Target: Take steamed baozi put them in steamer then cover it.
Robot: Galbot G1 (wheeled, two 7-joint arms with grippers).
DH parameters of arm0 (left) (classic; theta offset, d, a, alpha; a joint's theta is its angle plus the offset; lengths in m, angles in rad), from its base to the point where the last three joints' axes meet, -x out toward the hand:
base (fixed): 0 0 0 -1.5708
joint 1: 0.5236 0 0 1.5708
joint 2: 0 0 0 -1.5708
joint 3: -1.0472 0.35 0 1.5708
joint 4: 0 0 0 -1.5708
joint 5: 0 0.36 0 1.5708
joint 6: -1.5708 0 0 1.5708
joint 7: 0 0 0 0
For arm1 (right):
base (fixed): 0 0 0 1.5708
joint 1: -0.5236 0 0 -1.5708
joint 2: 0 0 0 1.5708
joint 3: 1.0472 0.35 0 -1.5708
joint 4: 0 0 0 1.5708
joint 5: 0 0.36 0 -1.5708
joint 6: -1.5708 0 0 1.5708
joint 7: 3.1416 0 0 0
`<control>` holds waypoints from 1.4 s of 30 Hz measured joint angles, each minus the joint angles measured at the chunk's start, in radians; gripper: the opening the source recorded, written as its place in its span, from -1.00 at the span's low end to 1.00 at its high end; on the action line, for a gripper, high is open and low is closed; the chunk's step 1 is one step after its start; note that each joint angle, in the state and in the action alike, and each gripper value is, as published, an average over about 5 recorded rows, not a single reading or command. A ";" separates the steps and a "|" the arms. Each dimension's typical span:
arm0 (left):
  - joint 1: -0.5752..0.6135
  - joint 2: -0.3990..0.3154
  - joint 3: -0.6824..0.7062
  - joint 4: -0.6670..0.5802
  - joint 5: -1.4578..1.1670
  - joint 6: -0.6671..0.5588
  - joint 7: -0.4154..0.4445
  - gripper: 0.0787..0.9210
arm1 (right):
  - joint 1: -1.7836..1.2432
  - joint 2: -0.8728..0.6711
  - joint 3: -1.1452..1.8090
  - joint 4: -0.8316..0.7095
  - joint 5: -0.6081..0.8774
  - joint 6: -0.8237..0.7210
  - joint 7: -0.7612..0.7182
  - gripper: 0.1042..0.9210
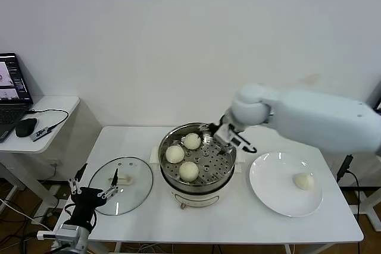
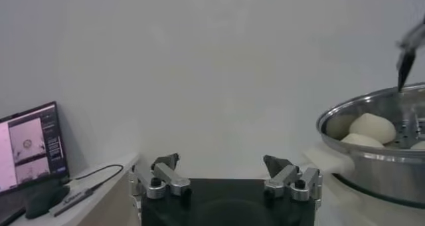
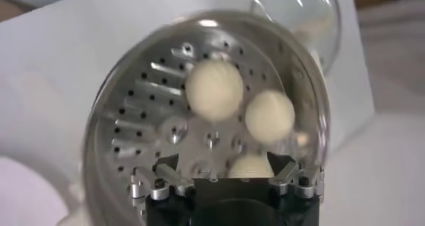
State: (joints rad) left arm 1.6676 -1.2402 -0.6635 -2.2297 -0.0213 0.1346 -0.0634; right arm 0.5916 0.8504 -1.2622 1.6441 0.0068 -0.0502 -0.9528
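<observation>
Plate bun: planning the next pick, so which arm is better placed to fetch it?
Right. The right tool hangs open over the steamer, next to the plate with the last bun. The left tool sits open at the lid, across the steamer from it.

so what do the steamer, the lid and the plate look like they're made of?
Steamer: polished metal, likely stainless steel; mirror-bright rim and a perforated tray, on a cream base that looks plastic.
Lid: clear glass, since the table shows through it, with a thin metal rim and cream handle.
Plate: glossy white, ceramic or melamine; can't tell which.
</observation>
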 measured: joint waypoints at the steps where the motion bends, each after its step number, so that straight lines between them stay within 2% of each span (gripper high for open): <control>1: -0.002 0.002 0.003 0.000 0.000 0.001 0.000 0.77 | 0.004 -0.025 0.003 0.009 0.010 -0.021 -0.004 0.76; 10: -0.015 0.020 0.024 0.007 -0.001 0.002 0.001 0.77 | -0.010 -0.267 0.031 0.083 0.051 -0.179 -0.040 0.76; 21: -0.012 0.040 0.033 0.027 -0.001 0.000 0.002 0.77 | -0.265 -0.482 0.220 0.056 -0.025 -0.220 -0.066 0.76; 31: -0.004 0.046 0.021 0.046 -0.001 -0.001 0.002 0.77 | -0.642 -0.526 0.555 -0.054 -0.120 -0.206 -0.066 0.76; 42: 0.008 0.042 0.004 0.044 0.000 -0.001 0.002 0.77 | -0.873 -0.458 0.763 -0.218 -0.198 -0.182 -0.051 0.76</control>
State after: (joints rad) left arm 1.6752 -1.1980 -0.6593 -2.1853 -0.0210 0.1339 -0.0611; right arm -0.2814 0.3923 -0.4991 1.4261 -0.1914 -0.2326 -1.0036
